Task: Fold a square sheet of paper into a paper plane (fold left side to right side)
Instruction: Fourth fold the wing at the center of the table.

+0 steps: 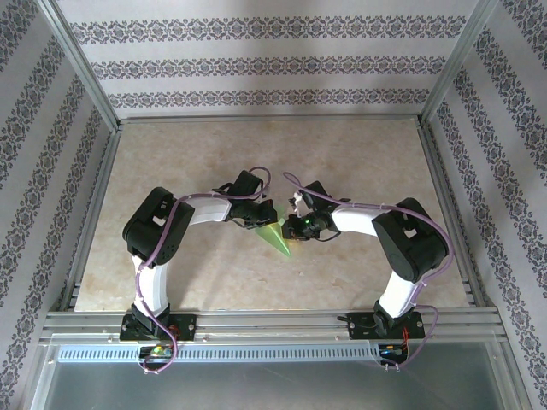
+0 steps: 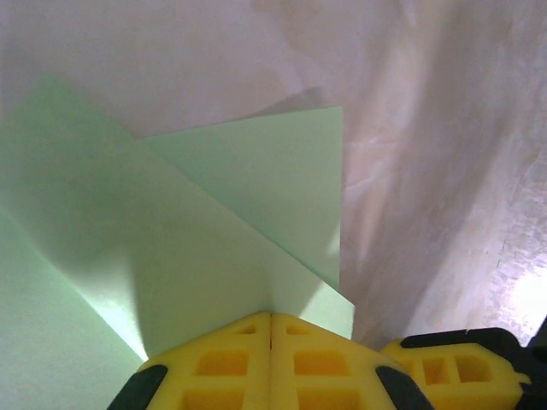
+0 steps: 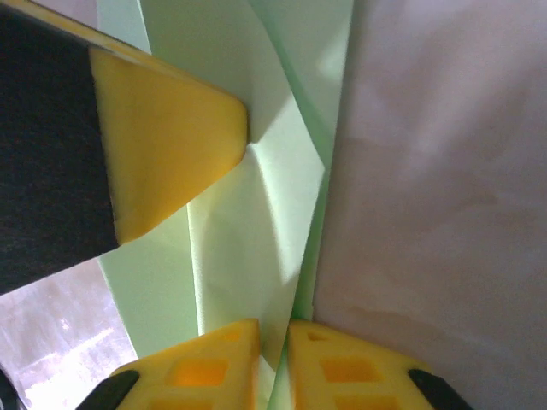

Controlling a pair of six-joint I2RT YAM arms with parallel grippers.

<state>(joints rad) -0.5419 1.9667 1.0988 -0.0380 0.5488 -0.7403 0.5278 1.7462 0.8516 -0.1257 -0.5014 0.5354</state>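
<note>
Beige mottled tabletop point(image 1: 342, 162) lay under both arms, with patterned walls around it. At the centre of the top view the green paper point(image 1: 275, 237), folded into a wedge, sat between the two grippers. In its wrist view the left gripper point(image 2: 271, 318) was clamped tight on the layered corner. The right gripper point(image 3: 273, 333) had its jaws a narrow slit apart with a folded edge running between them, probably loose. The sheet looked light, thin and floppy, easy to crease or tear, and likely to slide; the layered folds seemed the firmest hold. Its tip pointed to the lower right of the top view, its long axis running diagonally from the upper left.
</note>
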